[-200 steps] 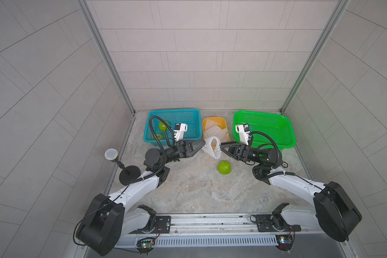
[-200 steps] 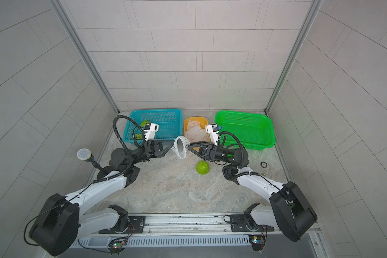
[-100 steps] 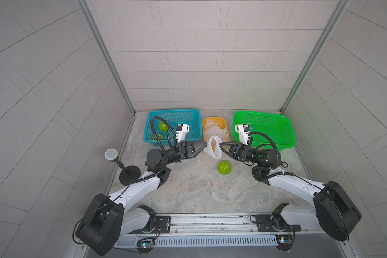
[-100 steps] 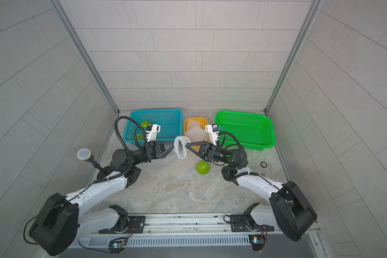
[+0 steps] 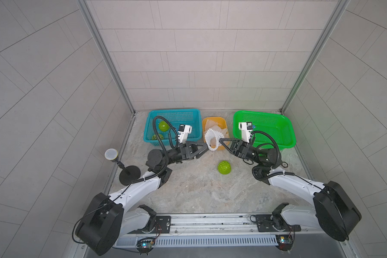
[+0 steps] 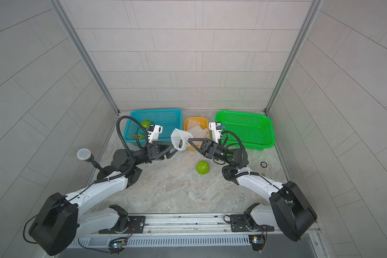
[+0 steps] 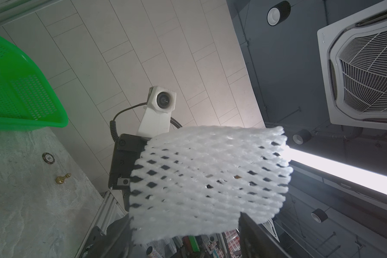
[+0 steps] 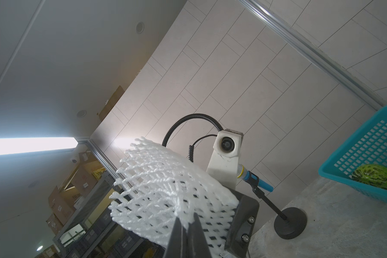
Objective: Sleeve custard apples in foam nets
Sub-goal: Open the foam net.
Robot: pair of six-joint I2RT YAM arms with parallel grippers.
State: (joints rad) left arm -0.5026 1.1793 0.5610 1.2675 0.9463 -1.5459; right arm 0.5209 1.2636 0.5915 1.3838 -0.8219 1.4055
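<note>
Pale grey tiled walls (image 5: 188, 55) are joined by aluminium corner posts (image 5: 108, 60) over a marbled stone floor (image 5: 199, 192). A long ceiling lamp (image 7: 344, 173) is lit, and shelves (image 8: 85, 201) with cardboard boxes (image 8: 60, 201) are seen beyond.

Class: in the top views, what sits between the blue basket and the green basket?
A small orange basket holding spare white foam nets; both top views show it.

White shells cover the long links of the left arm (image 5: 139, 189) and right arm (image 5: 295, 183), ending in bulky black shoulder housings (image 5: 98, 223) and black wrists. A ribbed black hose (image 8: 194, 115) arcs over each wrist beside a thin coiled wire (image 8: 190, 154) — both run to a white, boxy wrist camera (image 5: 184, 129) on an angular bracket. The thin black fingers (image 8: 175, 239) taper; silver screws (image 8: 251, 220) stud the black finger mounts.
</note>
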